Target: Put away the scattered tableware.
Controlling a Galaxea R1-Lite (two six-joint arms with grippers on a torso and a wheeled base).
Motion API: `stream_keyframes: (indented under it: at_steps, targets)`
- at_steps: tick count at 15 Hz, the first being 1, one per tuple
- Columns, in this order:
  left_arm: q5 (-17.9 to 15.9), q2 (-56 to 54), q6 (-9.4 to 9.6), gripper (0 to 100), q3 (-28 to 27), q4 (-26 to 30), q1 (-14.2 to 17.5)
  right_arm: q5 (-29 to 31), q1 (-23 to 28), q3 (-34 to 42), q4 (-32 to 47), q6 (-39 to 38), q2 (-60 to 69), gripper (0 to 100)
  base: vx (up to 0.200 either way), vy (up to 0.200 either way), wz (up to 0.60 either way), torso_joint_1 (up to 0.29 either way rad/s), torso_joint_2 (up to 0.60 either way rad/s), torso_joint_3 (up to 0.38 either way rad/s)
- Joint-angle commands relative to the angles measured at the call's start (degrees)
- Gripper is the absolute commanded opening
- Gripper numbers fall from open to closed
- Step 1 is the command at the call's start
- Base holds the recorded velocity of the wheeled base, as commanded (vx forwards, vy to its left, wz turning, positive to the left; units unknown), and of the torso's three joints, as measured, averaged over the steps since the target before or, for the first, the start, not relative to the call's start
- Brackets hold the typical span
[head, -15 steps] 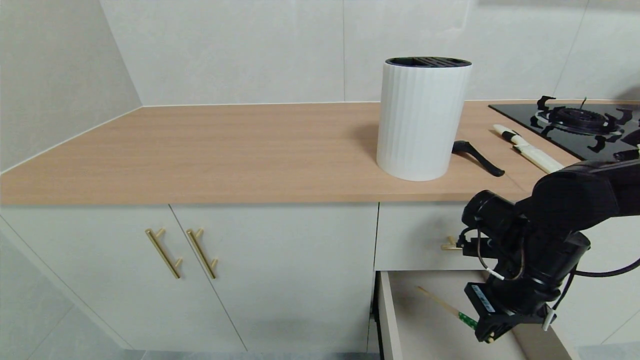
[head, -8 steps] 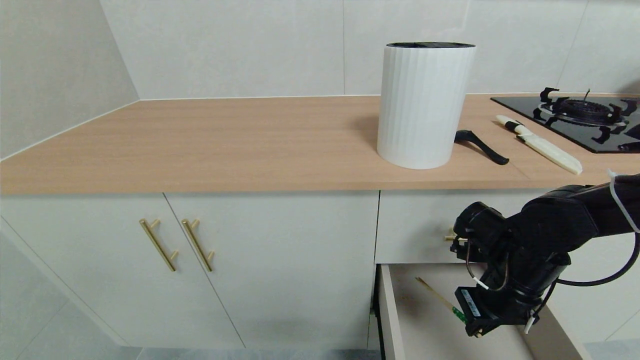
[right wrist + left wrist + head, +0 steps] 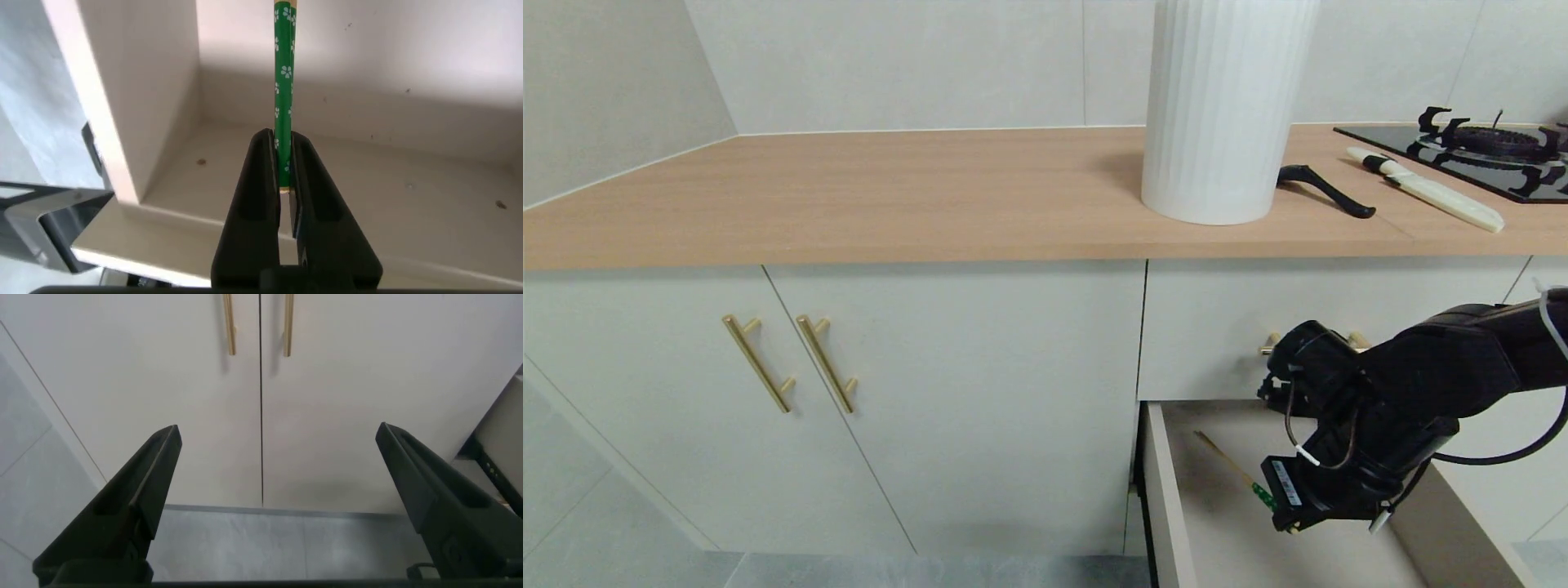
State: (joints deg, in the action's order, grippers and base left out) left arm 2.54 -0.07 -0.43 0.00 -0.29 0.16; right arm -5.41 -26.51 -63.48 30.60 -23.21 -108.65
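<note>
A thin chopstick (image 3: 1229, 465) with a green patterned end (image 3: 284, 73) is pinched in my right gripper (image 3: 1289, 521), which is shut on it. The gripper hangs just inside the open drawer (image 3: 1164, 490) under the counter, and the stick slants up and back over the drawer floor (image 3: 392, 188). On the counter a black-handled utensil (image 3: 1327, 192) and a white knife (image 3: 1429, 192) lie to the right of a tall white ribbed holder (image 3: 1217, 114). My left gripper (image 3: 276, 433) is open, low in front of the cabinet doors, with nothing between its fingers.
A black gas hob (image 3: 1486, 147) sits at the counter's far right. Two cabinet doors with gold bar handles (image 3: 792, 363) are left of the drawer. A closed drawer front (image 3: 1217, 327) lies above the open one. The counter's left half (image 3: 849, 196) is bare wood.
The head camera has dropped, so the whole picture shifted upward. My right gripper, still holding the chopstick, has sunk slightly lower and leftward into the drawer.
</note>
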Motion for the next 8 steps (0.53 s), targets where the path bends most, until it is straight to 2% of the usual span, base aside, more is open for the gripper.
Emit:
stream_keyframes:
  at_steps: [1,6,8]
  targets:
    - [0.01,0.07,-0.01,100,0.00,-0.06,0.02,-0.04,0.06,0.28,-0.89,0.01,1.25,0,0.000,0.000,0.00,-0.017,0.07,0.036]
    - [0.01,0.07,-0.01,100,0.00,-0.06,0.02,0.05,-0.03,3.01,-6.43,0.01,1.96,0,0.000,0.000,0.00,0.000,0.00,0.000]
    - [0.01,0.07,-0.01,100,0.00,-0.06,0.02,0.84,-0.03,6.08,-13.64,0.01,-0.59,0,0.000,0.000,0.00,0.000,0.00,0.000]
